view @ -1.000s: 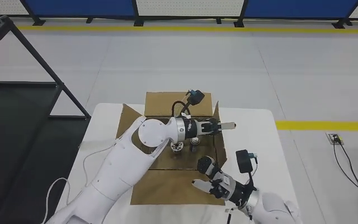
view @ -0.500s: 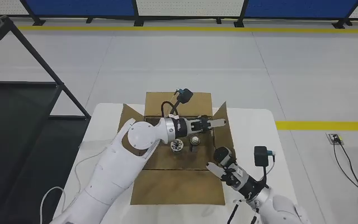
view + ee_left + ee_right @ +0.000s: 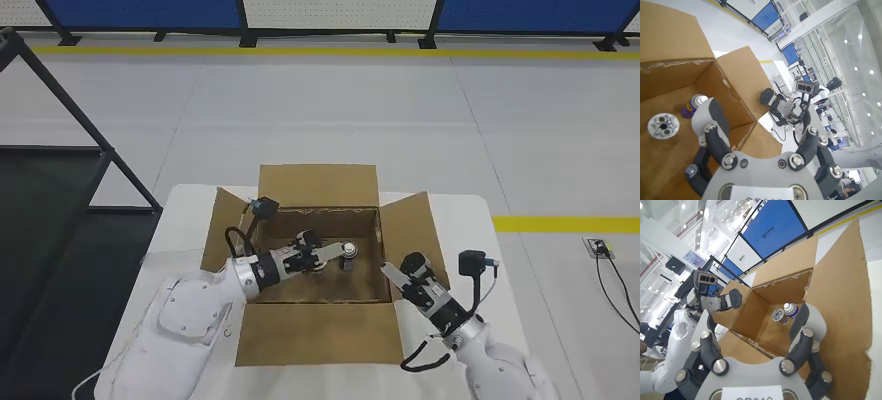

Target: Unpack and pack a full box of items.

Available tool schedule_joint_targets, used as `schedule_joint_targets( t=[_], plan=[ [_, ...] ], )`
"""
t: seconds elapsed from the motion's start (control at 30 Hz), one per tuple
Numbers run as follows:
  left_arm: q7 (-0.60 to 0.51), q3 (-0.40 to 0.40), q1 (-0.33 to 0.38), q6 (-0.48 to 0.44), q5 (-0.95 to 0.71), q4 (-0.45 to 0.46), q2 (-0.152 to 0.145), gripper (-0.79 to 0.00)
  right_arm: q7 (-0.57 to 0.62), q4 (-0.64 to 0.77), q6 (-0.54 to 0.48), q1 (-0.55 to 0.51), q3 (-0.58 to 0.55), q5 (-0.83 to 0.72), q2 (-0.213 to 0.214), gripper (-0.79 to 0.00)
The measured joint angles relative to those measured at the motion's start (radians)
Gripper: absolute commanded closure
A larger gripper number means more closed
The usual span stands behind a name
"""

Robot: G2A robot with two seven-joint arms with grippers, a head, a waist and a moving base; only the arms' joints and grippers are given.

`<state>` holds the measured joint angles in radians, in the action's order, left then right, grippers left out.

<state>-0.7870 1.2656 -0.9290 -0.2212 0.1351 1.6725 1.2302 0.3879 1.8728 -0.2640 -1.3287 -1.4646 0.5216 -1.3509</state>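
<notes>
Two items, a spray can (image 3: pixel 790 310) and a metal disc (image 3: pixel 779 315), lay in the open box (image 3: pixel 318 186) by the bench's (image 3: pixel 185 230) far edge; left claw (image 3: pixel 312 252) and right claw (image 3: pixel 405 268) gaped empty, unpacking seemingly unfinished.

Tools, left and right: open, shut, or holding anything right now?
Left tool: open, holding nothing.
Right tool: open, holding nothing.

robotics lab hall: blue partition panels (image 3: pixel 140 12), yellow floor tape (image 3: pixel 300 50), bright ceiling spotlights (image 3: pixel 860 36)
</notes>
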Motion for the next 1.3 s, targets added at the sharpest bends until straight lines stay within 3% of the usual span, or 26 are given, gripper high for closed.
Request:
schedule_joint_targets(
  t=[0.2,0.47,0.97,1.3],
  plan=[
    [0.004,0.107,-0.145,-0.023,-0.017,0.106,-0.022,-0.785,-0.026,-0.002,0.042,0.004,-0.006,0.01,0.003,-0.785],
    [0.058,0.165,-0.279,-0.058,0.004,0.167,-0.037,-0.785,-0.05,-0.013,0.154,0.024,0.015,0.06,0.003,-0.785],
    [0.29,0.24,-0.473,-0.12,0.088,0.264,-0.046,-0.785,-0.023,-0.031,0.294,0.052,0.048,0.097,0.005,-0.785],
    [0.406,0.249,-0.535,-0.173,0.109,0.274,-0.045,-0.785,0.042,-0.029,0.308,0.039,0.06,0.086,0.01,-0.785]
  ],
)
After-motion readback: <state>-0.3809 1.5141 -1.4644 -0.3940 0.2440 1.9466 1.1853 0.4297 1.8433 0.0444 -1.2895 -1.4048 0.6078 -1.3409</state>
